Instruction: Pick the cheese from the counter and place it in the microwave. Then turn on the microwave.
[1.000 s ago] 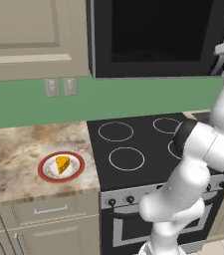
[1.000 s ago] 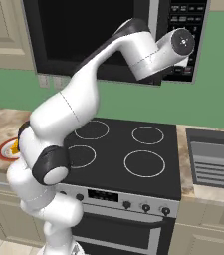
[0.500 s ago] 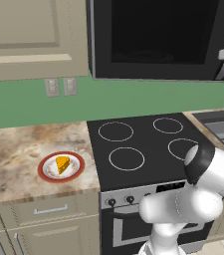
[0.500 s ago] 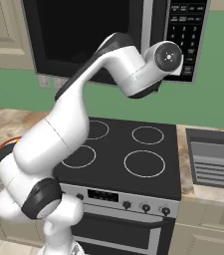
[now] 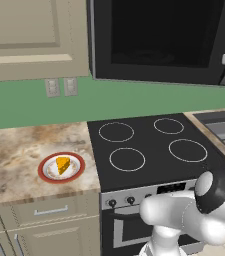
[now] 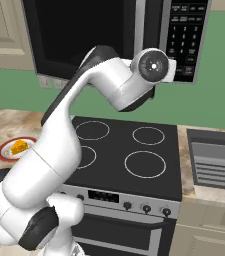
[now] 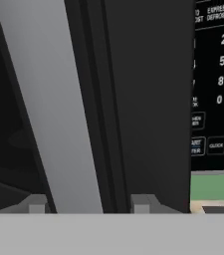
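Observation:
The cheese (image 5: 62, 164) is a small orange wedge lying on a white, red-rimmed plate (image 5: 48, 176) on the marbled counter (image 5: 14, 150), left of the stove; the cheese (image 6: 18, 147) also shows past the arm. The black microwave (image 5: 159, 35) hangs above the stove, and its button panel (image 6: 186, 35) is on the right. My gripper (image 7: 88, 204) is up at the door's right side, open around the silver door handle (image 7: 54, 109), which runs between the two fingertips. My hand (image 6: 154, 65) sits just left of the panel.
A black glass stovetop (image 5: 149, 145) with white rings lies under the microwave, with oven knobs on its front. A steel sink (image 6: 214, 160) is set in the counter to the right. Beige cabinets (image 5: 29, 35) hang at the upper left, over outlets on the green wall.
In the right base view, my hand has moved left and a little lower along the microwave front. The elbow has dropped low in the left base view. The cheese has not moved.

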Motion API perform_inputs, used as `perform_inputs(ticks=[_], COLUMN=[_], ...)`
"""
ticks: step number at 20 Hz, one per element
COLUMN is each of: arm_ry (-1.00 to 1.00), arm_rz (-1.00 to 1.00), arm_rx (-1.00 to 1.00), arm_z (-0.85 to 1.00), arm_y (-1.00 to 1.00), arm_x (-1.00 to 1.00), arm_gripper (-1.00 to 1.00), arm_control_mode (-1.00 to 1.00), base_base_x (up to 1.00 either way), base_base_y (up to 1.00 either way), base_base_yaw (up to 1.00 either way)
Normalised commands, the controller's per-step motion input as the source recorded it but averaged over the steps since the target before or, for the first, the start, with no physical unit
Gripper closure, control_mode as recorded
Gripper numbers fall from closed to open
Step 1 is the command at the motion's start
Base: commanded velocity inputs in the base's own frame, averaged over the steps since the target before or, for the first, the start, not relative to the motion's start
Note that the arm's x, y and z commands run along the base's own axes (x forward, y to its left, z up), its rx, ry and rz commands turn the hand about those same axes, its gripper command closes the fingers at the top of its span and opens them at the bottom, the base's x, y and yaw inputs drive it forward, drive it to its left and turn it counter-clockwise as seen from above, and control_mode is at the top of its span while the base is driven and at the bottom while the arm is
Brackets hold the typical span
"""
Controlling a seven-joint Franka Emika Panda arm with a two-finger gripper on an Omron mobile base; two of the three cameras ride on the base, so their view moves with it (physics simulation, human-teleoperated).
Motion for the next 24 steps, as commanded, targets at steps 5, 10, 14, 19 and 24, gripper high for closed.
perform_inputs(ticks=[5,10,14,19,24], arm_ry=[0.00,0.00,0.00,0.00,0.00], arm_rz=[0.00,0.00,0.00,-0.01,-0.06], arm_rx=[0.00,0.00,0.00,-0.01,-0.03], arm_z=[0.25,0.24,0.22,0.18,0.13], arm_y=[0.00,0.00,0.00,0.02,0.05], arm_x=[-0.52,-0.54,-0.54,-0.52,-0.52], arm_gripper=[1.00,1.00,1.00,1.00,1.00], arm_control_mode=[-1.00,-1.00,-1.00,-1.00,-1.00], base_base_x=[0.00,0.00,0.00,0.00,0.00], base_base_y=[0.00,0.00,0.00,0.00,0.00], base_base_yaw=[0.00,0.00,0.00,0.00,0.00])
